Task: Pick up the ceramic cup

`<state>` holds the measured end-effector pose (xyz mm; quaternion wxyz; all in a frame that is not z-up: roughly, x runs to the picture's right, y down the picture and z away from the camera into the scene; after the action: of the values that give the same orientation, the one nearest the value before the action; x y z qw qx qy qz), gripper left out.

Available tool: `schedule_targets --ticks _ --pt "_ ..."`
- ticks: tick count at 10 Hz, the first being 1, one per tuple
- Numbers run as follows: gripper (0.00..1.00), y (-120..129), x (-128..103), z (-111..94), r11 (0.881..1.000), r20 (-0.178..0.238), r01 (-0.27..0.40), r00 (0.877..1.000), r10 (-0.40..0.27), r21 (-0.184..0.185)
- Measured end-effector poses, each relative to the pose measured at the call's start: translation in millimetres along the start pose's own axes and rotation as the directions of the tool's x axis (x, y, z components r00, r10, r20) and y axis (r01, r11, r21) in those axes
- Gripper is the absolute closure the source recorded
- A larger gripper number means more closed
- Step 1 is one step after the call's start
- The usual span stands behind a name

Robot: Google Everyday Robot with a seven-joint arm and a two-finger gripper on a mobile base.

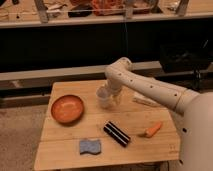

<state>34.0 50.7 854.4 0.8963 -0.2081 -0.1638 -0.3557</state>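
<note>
At the 12 o'clock side of the pale wooden slatted surface (pixel 150 150), the small whitish-grey handleless ceramic cup (pixel 103 97) stood upright, and as far as I could judge it rested on the wood and was not raised. My gripper (pixel 114 98) was down at the cup's 3 o'clock side, close against it or touching it. Whether my jaws were apart or clamped on the cup I could not tell.

I judged the task to be partly done: the reach to the cup was made, but a sure hold was not shown and the lift was not yet done.

My white arm came in from 4 o'clock, ran low across the back of the surface, bent at a rounded joint above the cup, and turned down to the gripper.

The wide, shallow orange bowl (pixel 67 108) lay at the cup's 8 o'clock, near but apart. A flat white packet (pixel 145 100) lay at 3 o'clock beneath my forearm. A black bar with pale stripes (pixel 116 133) lay near the centre, a blue-grey sponge (pixel 90 146) at 7 o'clock and a small orange carrot-shaped piece (pixel 152 130) at 4 o'clock, all well apart from the cup.
</note>
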Motion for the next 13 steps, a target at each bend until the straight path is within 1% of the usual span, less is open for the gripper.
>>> schedule_targets --ticks 13 --pt "0.2 -3.7 0.9 7.5 1.0 0.017 0.016 1.0 -0.016 0.025"
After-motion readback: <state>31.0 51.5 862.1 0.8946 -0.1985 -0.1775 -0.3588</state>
